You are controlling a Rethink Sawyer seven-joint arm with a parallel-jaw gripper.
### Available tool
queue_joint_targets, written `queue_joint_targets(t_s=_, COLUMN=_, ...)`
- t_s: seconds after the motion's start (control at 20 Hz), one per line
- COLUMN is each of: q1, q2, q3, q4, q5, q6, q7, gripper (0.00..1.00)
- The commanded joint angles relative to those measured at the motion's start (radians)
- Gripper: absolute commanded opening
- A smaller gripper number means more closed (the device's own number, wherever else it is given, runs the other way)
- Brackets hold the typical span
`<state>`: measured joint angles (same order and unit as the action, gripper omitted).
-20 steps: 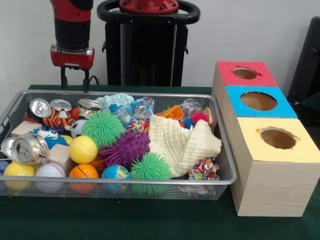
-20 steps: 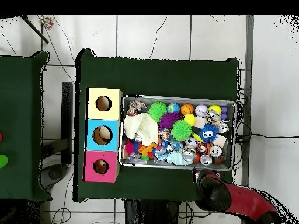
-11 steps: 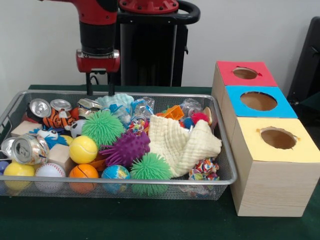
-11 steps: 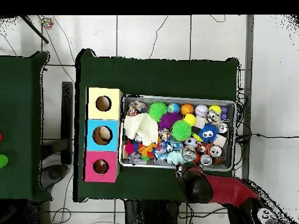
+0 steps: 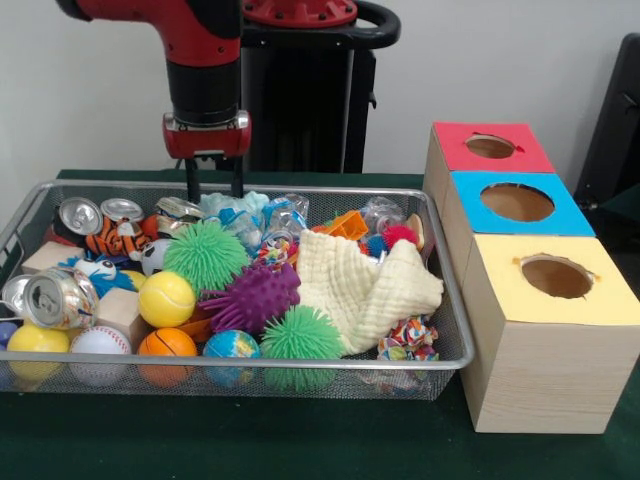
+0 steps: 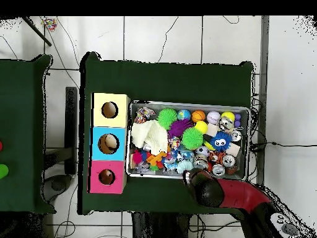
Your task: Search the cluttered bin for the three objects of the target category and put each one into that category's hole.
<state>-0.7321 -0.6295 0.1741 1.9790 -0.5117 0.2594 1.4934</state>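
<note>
Front view: pincer (image 5: 213,187) released, prongs apart, hovering over wire bin's (image 5: 300,366) far rim.

The front view is bright and evenly lit, the light seems to come from above, and only soft shadows lie under the wire bin (image 5: 440,372) and beside the boxes (image 5: 545,330) on the dark green surface (image 5: 300,440). Small glare spots shine on the cans (image 5: 60,298) and on the smooth balls (image 5: 166,298). In the overhead view the white floor (image 6: 161,37) looks very bright, and the things inside the bin are small and hard to tell apart.
</note>
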Motion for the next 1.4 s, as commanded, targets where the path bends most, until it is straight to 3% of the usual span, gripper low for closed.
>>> queue_joint_targets(t_s=0.05, q1=-0.072, q2=0.065, q3=0.149, q4=-0.136, q5=0.056, q6=0.142, q7=-0.028, gripper=1.00)
queue_joint_targets(t_s=0.25, q1=-0.125, q2=0.081, q3=0.210, q4=-0.127, q5=0.040, q6=0.162, q7=-0.070, gripper=1.00)
queue_joint_targets(t_s=0.8, q1=-0.135, q2=0.066, q3=0.209, q4=-0.115, q5=-0.036, q6=0.131, q7=-0.054, gripper=1.00)
queue_joint_targets(t_s=1.4, q1=-0.159, q2=0.043, q3=0.253, q4=-0.136, q5=0.010, q6=0.245, q7=-0.099, gripper=1.00)
